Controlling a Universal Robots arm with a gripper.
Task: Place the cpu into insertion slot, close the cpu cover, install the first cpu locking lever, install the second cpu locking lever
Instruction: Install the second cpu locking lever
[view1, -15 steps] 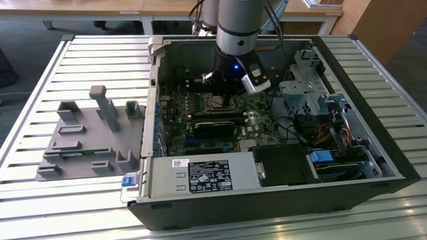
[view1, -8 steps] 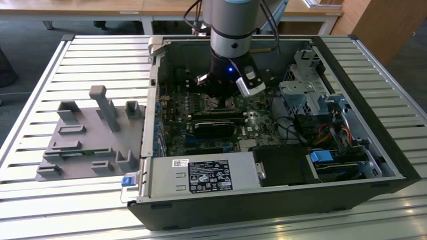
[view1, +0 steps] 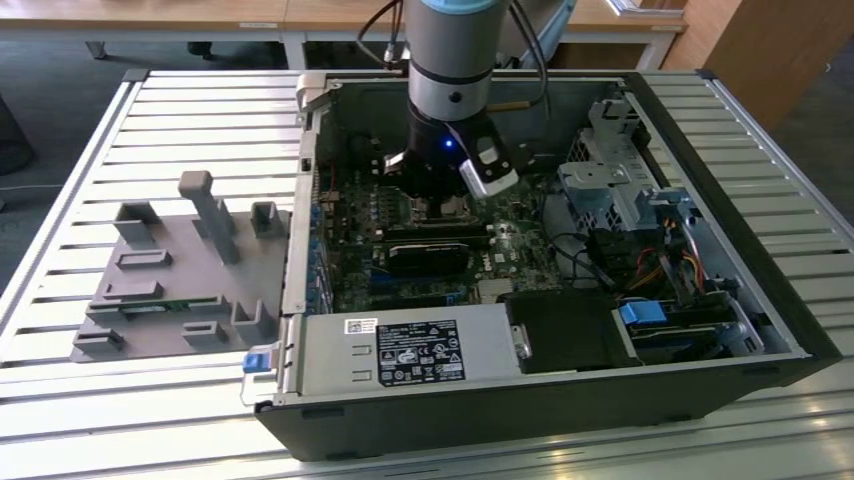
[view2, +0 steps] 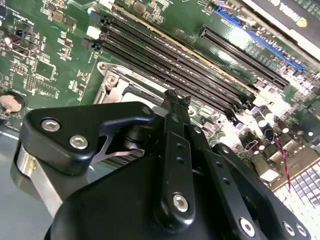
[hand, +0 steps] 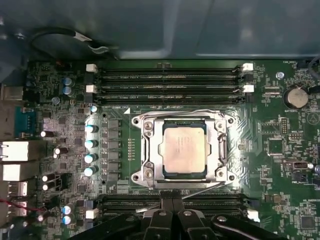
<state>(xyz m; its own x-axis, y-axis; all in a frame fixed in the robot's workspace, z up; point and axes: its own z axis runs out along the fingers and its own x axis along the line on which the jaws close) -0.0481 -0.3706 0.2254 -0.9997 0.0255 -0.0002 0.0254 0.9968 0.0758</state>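
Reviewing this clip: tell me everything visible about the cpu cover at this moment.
In the first wrist view the cpu cover is a thin, shiny silver metal frame lying closed and flat over the insertion slot on the green board. Its large square window exposes the pinkish-copper cpu. Round screw heads sit at its corners, and thin wire levers run along two edges. The pincer is at the frame's near edge; contact cannot be judged.

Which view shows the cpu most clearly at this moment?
The first wrist view: the cpu faces the camera, seated under the closed cpu cover, unobstructed. In the second wrist view the gripper blocks most of the socket; only a cover corner shows. In the exterior view the arm hides that area.
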